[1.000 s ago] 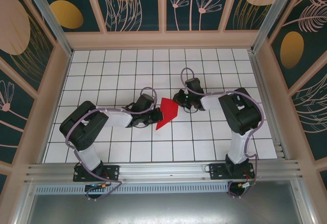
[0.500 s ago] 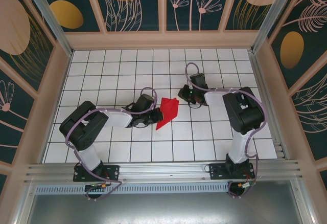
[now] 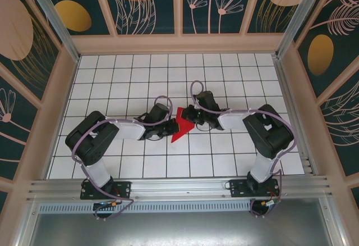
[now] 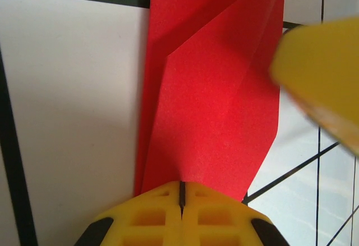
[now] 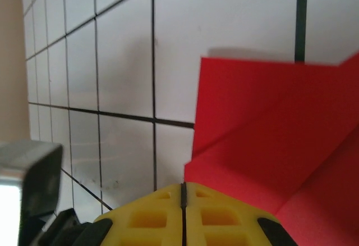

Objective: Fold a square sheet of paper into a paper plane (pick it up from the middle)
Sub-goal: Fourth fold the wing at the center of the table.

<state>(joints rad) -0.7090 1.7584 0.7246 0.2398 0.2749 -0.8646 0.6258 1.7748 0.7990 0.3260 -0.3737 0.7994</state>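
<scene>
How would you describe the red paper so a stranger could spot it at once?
On the white gridded table, look at the middle, where two black arms meet. Between the left hand and right hand lies a partly folded bright red sheet of paper, the only red thing on the tiles.

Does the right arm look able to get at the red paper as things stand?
Likely yes: the right claw, shut, is right at the red paper; the left claw sits on the opposite side.

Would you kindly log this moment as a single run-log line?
paper: partly folded | left tool: shut, tip on paper | right tool: shut, tip above paper
</scene>
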